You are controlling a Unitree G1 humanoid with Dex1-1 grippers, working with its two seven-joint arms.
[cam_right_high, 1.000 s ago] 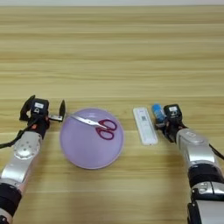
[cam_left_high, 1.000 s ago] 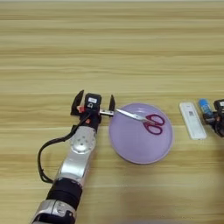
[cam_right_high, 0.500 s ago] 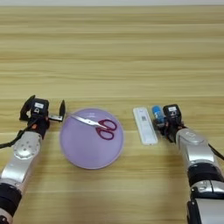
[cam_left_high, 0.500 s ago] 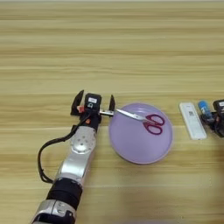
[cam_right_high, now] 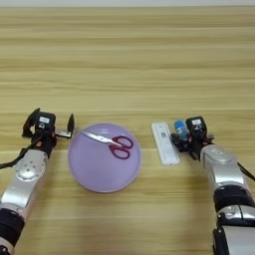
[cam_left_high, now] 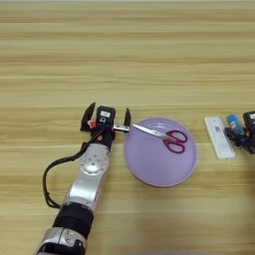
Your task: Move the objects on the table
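Metal scissors with dark purple-red handles lie on the round lilac plate, blades pointing left over its rim. My left gripper hovers above the table just left of the plate, open, its fingers spread wide and the blade tip close to its right finger. A short blue glue stick lies at the right, right against my right gripper. No red block shows. The wooden table fills the view.
A flat white rectangular piece lies between the plate and the glue stick. A black cable loops beside my left forearm.
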